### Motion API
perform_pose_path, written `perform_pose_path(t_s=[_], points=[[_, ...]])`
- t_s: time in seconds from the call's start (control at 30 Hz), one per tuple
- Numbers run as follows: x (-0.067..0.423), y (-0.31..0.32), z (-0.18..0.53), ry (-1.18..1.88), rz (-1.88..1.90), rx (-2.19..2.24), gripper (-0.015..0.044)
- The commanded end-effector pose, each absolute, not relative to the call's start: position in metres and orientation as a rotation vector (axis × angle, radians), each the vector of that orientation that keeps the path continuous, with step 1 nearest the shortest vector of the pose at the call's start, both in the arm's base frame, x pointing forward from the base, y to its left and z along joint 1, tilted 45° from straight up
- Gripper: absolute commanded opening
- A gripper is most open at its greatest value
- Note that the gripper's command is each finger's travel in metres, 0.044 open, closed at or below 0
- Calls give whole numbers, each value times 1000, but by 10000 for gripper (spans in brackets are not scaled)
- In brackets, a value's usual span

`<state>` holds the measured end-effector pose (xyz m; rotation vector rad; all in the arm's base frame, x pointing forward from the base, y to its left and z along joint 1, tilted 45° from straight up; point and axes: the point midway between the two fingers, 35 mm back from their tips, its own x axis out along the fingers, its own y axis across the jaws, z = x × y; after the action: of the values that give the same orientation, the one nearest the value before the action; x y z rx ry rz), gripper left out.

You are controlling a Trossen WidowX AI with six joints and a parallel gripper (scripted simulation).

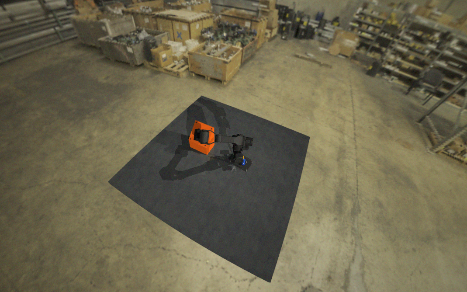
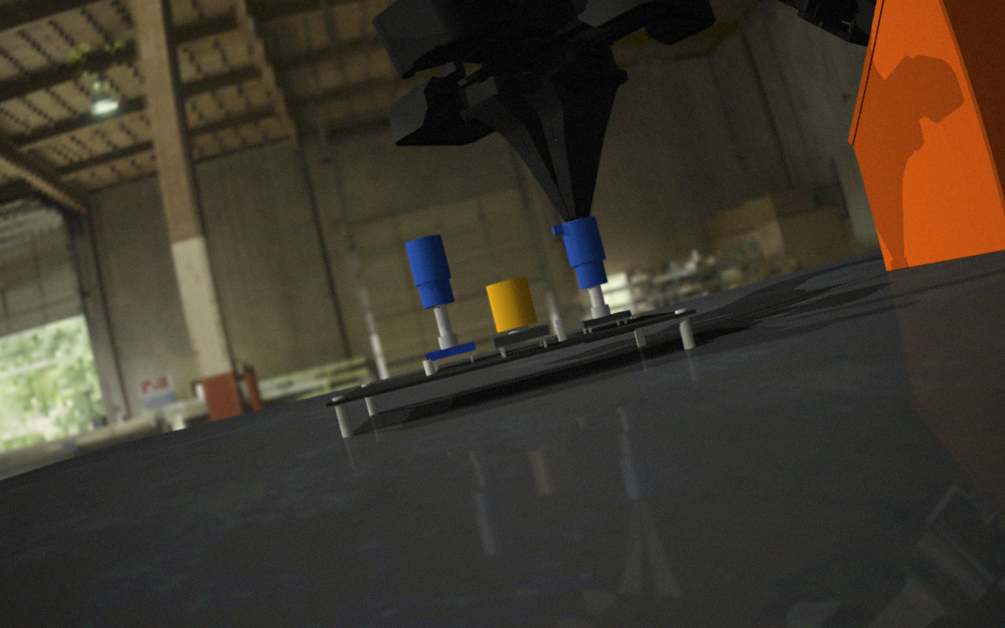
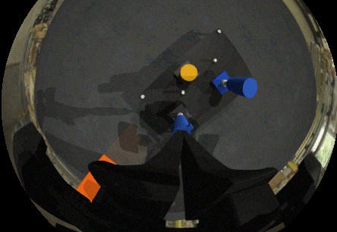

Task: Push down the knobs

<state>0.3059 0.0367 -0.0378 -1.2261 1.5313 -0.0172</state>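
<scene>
A: What's the biggest thing on the table (image 2: 646,483)?

B: The orange base block (image 2: 958,133) at the far right, with the black arm (image 1: 227,138) reaching out from it over the circuit board (image 2: 506,370).

A: And the board?

B: It stands on short white legs, low and dark, left of the block. Three knobs rise from it in the exterior view: a blue knob at the left (image 2: 429,270), a yellow knob (image 2: 511,304) in the middle, and a second blue knob at the right (image 2: 584,251).

A: Are the blue ones seated?

B: No. Each shows a stretch of white shaft beneath it. The yellow one sits low on its potentiometer.

A: And the pincer (image 2: 577,211)?

B: Its fingers are together with nothing between them, forming one point that touches the top of the right blue knob. In the wrist view that knob (image 3: 183,126) sits just beyond the tip.
</scene>
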Motion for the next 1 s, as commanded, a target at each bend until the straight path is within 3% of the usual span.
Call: perform_pose_path(t_s=[0.0, 0.97], points=[[308, 31, -41, 1535, -27, -1224, 0], [309, 27, -46, 1535, -27, -1224, 0]])
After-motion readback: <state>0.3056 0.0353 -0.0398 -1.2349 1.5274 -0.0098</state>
